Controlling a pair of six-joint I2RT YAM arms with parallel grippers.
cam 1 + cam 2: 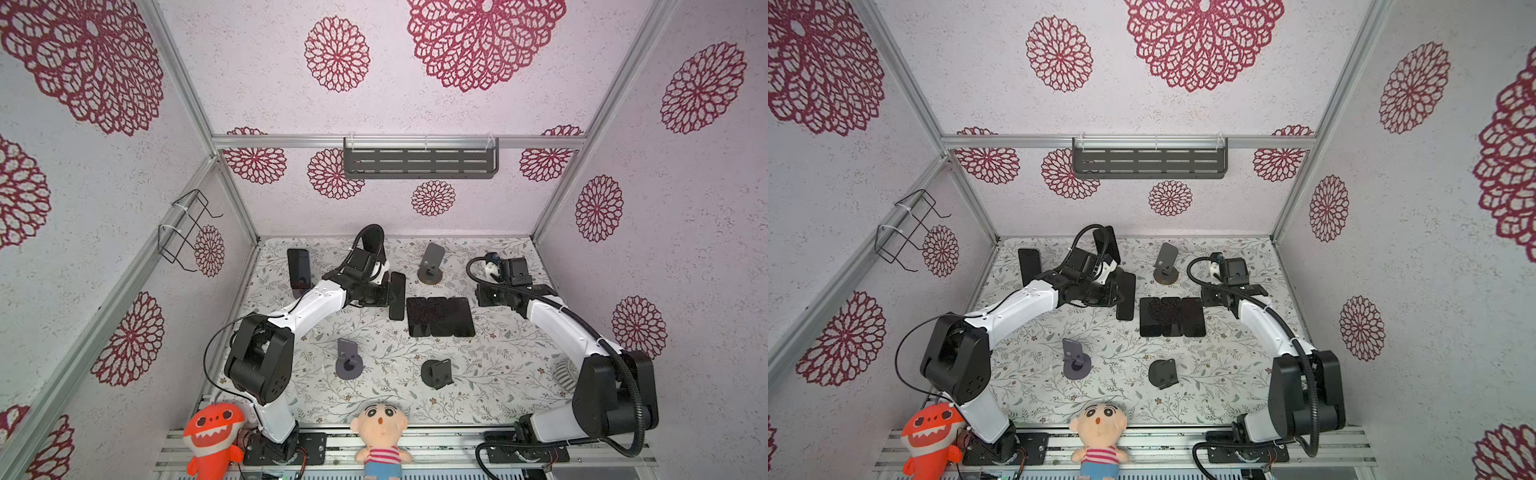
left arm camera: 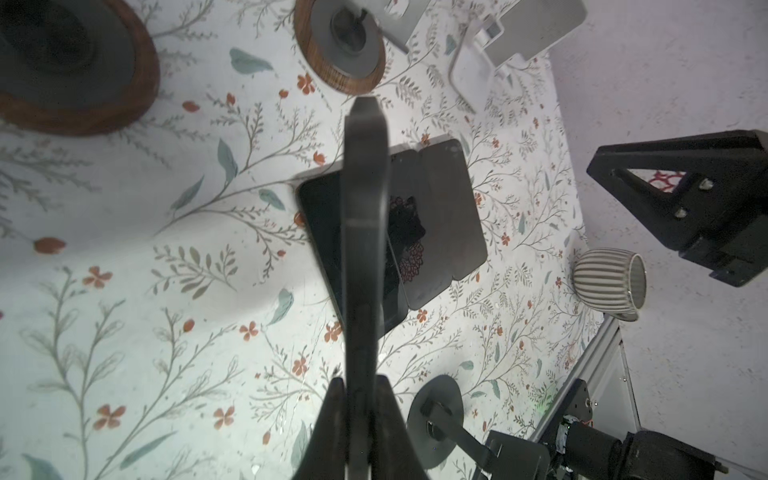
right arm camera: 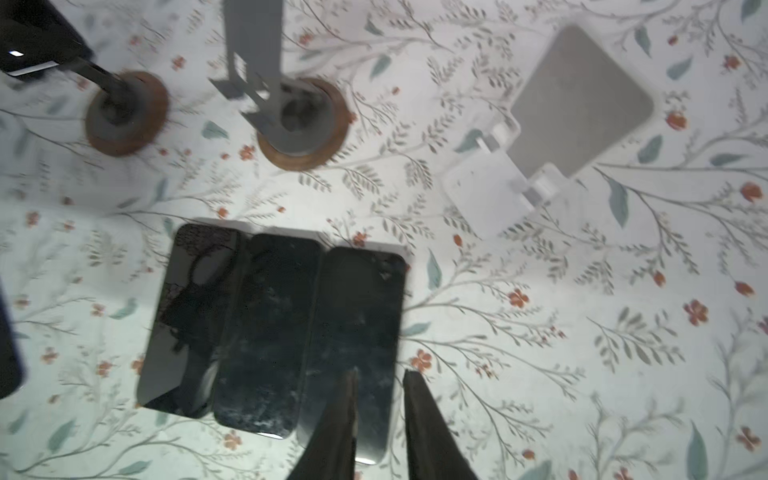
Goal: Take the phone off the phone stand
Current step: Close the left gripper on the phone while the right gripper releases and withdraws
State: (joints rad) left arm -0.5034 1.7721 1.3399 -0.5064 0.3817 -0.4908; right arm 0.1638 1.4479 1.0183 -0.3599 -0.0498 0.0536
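Closest to the lens in the left wrist view, the left gripper (image 2: 361,380) is clamped on a black phone (image 2: 365,208). The phone is held edge-on, its slim side running straight out from between the two fingers (image 2: 332,415). It is off the table and sits in no stand.

Just past the phone's far end stands an empty phone stand (image 2: 340,45) with a round wood-rimmed base. To one side of that, a second wood-rimmed base (image 2: 62,62) shows only in part. Below the held phone, a row of three phones (image 2: 436,216) lies flat, side by side, on the floral tablecloth (image 2: 166,291). A ribbed cup (image 2: 609,286) stands upright beyond the row, near the wall.

The right gripper (image 3: 380,374) has its jaws a narrow way apart with nothing between them. Its tips are over the end phone (image 3: 357,324) of the row; they do not touch it. Ahead of this gripper, past the row, are a white stand (image 3: 540,137) and a tilted phone (image 3: 33,37) carried on the second wood-rimmed base.

In a top view, a propped phone (image 1: 299,268) stands on the far side of the left arm from the row. A grey stand (image 1: 348,359) and a black stand (image 1: 436,373) sit empty behind both grippers, toward the arm bases.
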